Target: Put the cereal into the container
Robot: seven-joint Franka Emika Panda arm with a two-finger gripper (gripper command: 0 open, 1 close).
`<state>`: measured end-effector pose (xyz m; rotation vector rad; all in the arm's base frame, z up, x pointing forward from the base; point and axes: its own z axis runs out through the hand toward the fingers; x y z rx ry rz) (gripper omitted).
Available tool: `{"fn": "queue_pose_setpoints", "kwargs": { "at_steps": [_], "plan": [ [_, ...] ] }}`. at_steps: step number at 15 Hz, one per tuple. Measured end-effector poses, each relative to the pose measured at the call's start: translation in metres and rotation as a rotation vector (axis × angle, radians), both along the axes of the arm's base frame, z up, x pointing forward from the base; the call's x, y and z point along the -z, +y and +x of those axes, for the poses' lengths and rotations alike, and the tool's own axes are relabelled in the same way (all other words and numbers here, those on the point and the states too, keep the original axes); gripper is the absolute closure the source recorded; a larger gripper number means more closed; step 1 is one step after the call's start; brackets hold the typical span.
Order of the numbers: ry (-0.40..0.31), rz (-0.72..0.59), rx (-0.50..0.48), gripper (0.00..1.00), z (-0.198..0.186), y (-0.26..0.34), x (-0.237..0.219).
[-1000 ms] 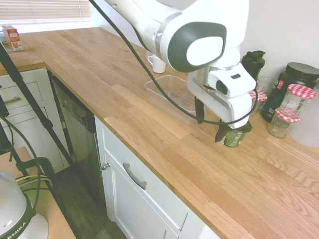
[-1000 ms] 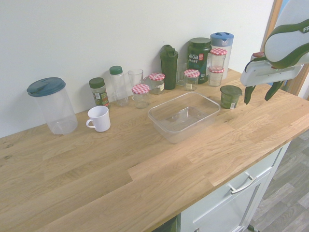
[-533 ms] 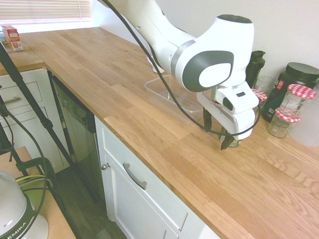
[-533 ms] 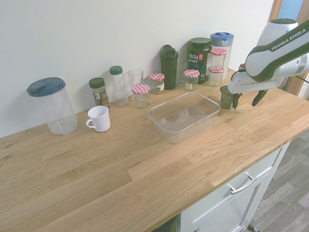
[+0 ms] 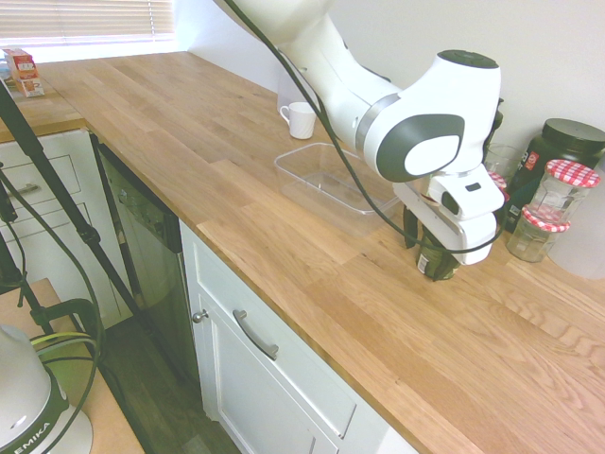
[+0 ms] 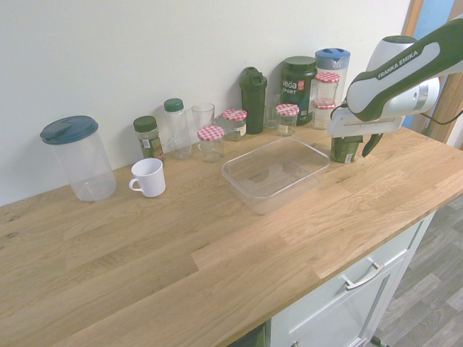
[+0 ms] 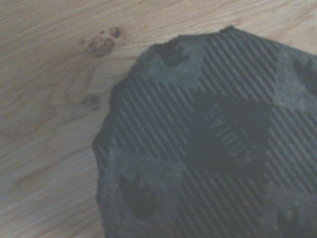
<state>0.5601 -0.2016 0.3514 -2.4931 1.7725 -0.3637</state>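
**Ana:** We open at the front edge in the second exterior view: a pale drawer handle (image 6: 364, 277) below the wooden counter (image 6: 217, 267)!

**Ben:** And up on the wood, the clear, shallow container (image 6: 264, 204), sitting flat, with the white mug (image 6: 150, 178) well to its left in that picture!

**Ana:** On the container's other side, here's the star, the dark green cereal cup (image 6: 343, 150)! It stands upright on the counter, near the container and outside it.

**Ben:** The gripper (image 5: 423, 261) is right down at it! Fingers spread, tips low beside the cup. Are they touching it?

**Ana:** Cannot tell from here! But the wrist view fills with the crinkled lid (image 7: 198, 134), striped and patched, the word "KODIAK" across a dark square.

**Ben:** Moving deeper, a lidded plastic pitcher (image 6: 85, 166) holds the far left, then a green-lidded spice jar (image 6: 149, 141) and a clear bottle with a green cap (image 6: 178, 134).

**Ana:** Red-checked lids next, on the glass jars (image 6: 211, 147)! Just behind them, the tall black shaker (image 6: 253, 101) and the big "vega SPORT" tub (image 6: 296, 90).

**Ben:** And way at the back, a blue-lidded pitcher (image 6: 332, 63) in front of the white wall (image 6: 181, 43)!
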Motion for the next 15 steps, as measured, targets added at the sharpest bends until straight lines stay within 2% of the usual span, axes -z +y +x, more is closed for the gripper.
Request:
{"fn": "queue_pose_setpoints", "kwargs": {
  "at_steps": [5, 6, 15],
  "plan": [
    [-0.010, -0.008, 0.023, 0.00, 0.020, -0.005, 0.007],
    [-0.012, -0.007, 0.027, 1.00, 0.023, -0.007, 0.009],
    [-0.037, 0.010, 0.058, 1.00, 0.028, -0.017, 0.001]
  ]
}}
